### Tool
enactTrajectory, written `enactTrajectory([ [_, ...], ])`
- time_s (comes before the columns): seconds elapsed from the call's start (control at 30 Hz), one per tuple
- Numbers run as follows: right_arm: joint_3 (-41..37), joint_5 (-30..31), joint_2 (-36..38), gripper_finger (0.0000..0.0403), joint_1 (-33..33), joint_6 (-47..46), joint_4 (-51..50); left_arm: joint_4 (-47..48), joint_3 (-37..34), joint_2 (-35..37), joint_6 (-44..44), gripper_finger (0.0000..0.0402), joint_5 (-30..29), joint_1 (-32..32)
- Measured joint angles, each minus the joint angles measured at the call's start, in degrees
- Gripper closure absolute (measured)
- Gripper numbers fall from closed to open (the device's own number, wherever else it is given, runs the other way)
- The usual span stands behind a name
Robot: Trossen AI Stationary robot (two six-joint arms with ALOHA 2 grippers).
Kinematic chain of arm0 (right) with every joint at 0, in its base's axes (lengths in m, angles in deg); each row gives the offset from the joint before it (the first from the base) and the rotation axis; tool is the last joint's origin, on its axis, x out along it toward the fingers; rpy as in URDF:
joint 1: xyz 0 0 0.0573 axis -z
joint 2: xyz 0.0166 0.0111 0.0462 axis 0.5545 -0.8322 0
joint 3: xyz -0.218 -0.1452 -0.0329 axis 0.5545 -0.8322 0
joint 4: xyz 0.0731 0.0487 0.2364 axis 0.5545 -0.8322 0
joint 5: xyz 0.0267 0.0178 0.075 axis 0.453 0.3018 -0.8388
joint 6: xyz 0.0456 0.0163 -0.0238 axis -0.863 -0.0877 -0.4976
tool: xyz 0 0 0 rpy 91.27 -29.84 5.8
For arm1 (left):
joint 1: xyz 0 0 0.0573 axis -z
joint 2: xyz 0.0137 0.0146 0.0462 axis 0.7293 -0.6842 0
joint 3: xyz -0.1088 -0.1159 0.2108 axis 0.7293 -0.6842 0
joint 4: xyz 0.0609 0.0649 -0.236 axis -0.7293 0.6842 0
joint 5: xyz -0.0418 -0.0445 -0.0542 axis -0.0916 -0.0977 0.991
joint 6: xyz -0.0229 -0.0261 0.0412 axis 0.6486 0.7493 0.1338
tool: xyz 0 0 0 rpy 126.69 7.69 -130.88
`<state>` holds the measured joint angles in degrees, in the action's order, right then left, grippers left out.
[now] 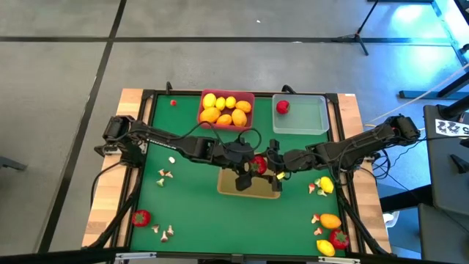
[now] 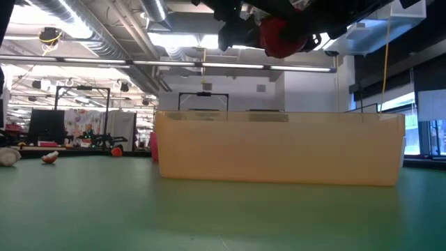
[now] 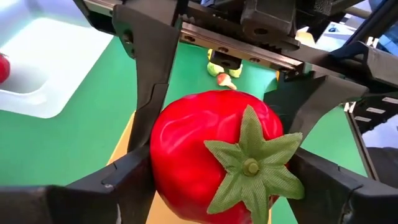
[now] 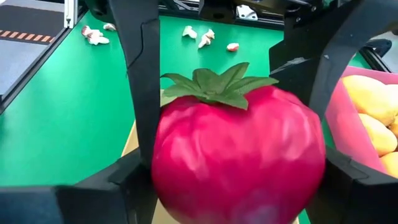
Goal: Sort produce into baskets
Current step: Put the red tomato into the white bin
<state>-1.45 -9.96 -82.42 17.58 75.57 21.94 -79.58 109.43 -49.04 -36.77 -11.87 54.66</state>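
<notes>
A red fruit with a green top hangs in the air over the tan-yellow basket, which the low view shows as a wide wall under the fruit. My left gripper reaches it from the table's left and my right gripper from the right. Both are shut on it, meeting head-on. The pink-red basket at the back holds several yellow and orange fruits. Beside it, the clear basket holds one red fruit. My left gripper pinches the red fruit by two opposite sides between its fingers, coming from the table's left and slanting down. The green top faces this wrist. The fruit is lifted clear above the tan-yellow basket. My right gripper pinches the same fruit by two opposite sides between its fingers, coming from the table's right and slanting down. My left gripper's fingers line up with them on the fruit's far half. The fruit is clear of the basket.
Loose produce lies on the green mat. Mushroom bits and a red fruit are on the left. Yellow, orange and red pieces are near the right front corner. A small red piece lies at the back left.
</notes>
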Motion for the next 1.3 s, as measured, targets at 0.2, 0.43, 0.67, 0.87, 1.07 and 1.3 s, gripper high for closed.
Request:
enactTrajectory([
  [0.2,0.0,0.73,0.09,0.0104,0.04,0.38,-0.58,0.1,-0.04,0.0,2.69,0.0075,-1.16,-0.27],
  [0.43,0.28,5.0,2.97,0.0121,0.02,1.85,-3.27,0.01,0.03,1.94,-0.66,0.0071,-2.24,-0.66],
  [0.67,-0.25,11.45,6.86,0.0117,-0.07,2.74,-8.68,5.97,-0.08,7.04,-4.85,0.0078,-3.3,-1.65],
  [0.87,-0.11,18.73,10.18,0.0119,2.12,2.36,-13.77,13.22,-0.2,9.26,-6.38,0.0078,-3.47,-3.48],
  [1.07,-0.09,20.74,10.82,0.0119,11.9,0.97,-20.3,18.77,-0.17,8.78,-6.87,0.0079,-4.23,-5.92],
  [1.3,-0.09,16.57,10.29,0.0118,28.35,-0.02,-26.12,19.31,-1.96,7.93,-12.55,0.0079,-4.22,-8.89],
])
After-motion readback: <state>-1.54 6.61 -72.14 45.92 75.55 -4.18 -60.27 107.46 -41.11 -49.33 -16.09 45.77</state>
